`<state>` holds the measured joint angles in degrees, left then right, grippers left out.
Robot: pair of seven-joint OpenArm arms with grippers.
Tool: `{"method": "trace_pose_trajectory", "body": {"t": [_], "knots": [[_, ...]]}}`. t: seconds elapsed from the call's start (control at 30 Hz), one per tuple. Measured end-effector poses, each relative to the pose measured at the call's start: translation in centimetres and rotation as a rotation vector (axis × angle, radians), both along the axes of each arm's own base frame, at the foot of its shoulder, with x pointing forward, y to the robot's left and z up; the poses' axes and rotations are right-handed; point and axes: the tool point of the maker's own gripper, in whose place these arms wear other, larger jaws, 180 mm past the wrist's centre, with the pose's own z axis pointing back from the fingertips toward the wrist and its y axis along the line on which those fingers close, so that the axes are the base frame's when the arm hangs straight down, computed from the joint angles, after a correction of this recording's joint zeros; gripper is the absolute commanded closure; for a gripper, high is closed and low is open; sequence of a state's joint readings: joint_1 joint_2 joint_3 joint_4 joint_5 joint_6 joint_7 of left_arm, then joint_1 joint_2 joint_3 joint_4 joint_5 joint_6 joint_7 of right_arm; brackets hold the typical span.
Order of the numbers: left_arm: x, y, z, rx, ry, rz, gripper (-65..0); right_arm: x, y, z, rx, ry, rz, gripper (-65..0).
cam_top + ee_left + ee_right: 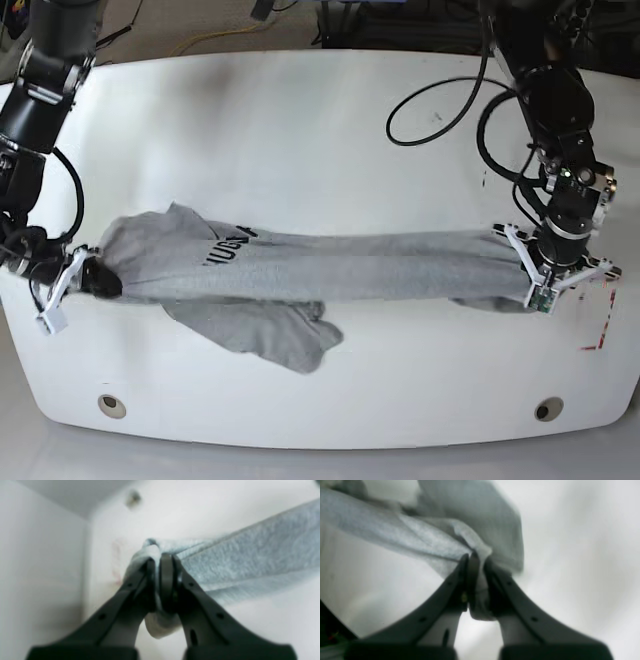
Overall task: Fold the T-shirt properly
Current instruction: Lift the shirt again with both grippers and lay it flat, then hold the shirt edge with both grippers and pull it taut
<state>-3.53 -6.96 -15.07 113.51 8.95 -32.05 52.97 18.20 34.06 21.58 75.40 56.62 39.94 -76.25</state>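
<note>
The heather-grey T-shirt (pixel 330 272) is stretched in a long band across the white table (pixel 320 130), with part of its black lettering showing near the left and a loose flap sagging toward the front. My left gripper (pixel 532 285), at the right of the base view, is shut on one end of the shirt (pixel 225 562). My right gripper (pixel 95 272), at the left of the base view, is shut on the other end (pixel 440 545). In both wrist views (pixel 157 562) (pixel 476 560) cloth is pinched between the black fingers.
A black cable (pixel 440 100) loops on the table behind the left arm. Red tape marks (pixel 605 320) lie near the table's right edge. Two round holes (pixel 112 405) (pixel 547 409) sit near the front edge. More cables and gear lie beyond the far edge.
</note>
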Motion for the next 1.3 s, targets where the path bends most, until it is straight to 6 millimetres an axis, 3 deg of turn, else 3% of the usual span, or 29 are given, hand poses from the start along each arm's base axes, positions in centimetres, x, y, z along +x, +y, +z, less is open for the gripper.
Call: {"method": "trace_pose_trajectory", "body": {"t": [0.07,0.13,0.27,0.33,0.43,0.53,0.67,0.8,0.9,1.03,1.1,1.3], "knots": [[-1.5,-0.1,-1.8,-0.015,0.05,-0.01,0.0,-2.1,-0.5,-1.9,-0.011,0.05,-0.022,0.0],[-2.7,0.5,-3.1,-0.005,0.092,-0.002,0.0,-3.2,-0.5,-2.3,-0.01,0.05,-0.028,0.0],[-5.8,2.2,-5.7,0.022,0.185,0.026,0.0,-5.9,0.7,-3.5,0.03,0.051,-0.026,0.0],[-7.4,2.8,-6.9,0.029,0.236,0.03,0.0,-8.2,1.2,-4.9,0.059,0.088,-0.031,0.0],[-9.0,3.4,-7.9,0.033,0.279,0.03,0.0,-11.7,1.4,-7.2,0.09,0.178,-0.041,0.0],[-9.9,4.1,-8.4,0.039,0.29,0.041,0.0,-13.8,2.6,-8.6,0.139,0.223,-0.047,0.0],[-10.3,3.1,-8.9,0.012,0.262,-0.004,0.0,-15.6,4.2,-10.1,0.197,0.258,-0.058,0.0],[-13.0,2.6,-11.1,0.043,0.366,-0.04,0.0,-18.5,4.8,-11.7,0.207,0.335,-0.064,0.0],[-16.0,3.8,-12.4,0.091,0.453,-0.036,0.0,-20.6,4.4,-12.4,0.2,0.383,-0.075,0.0],[-18.6,6.5,-12.3,0.075,0.491,0.042,0.0,-21.4,4.4,-12.6,0.203,0.398,-0.076,0.0],[-18.5,7.6,-11.9,0.083,0.482,0.075,0.0,-21.4,4.7,-12.3,0.194,0.392,-0.062,0.0],[-18.5,8.2,-11.4,0.069,0.457,0.102,0.0,-19.4,5.7,-9.7,0.155,0.285,-0.002,0.0]]}}
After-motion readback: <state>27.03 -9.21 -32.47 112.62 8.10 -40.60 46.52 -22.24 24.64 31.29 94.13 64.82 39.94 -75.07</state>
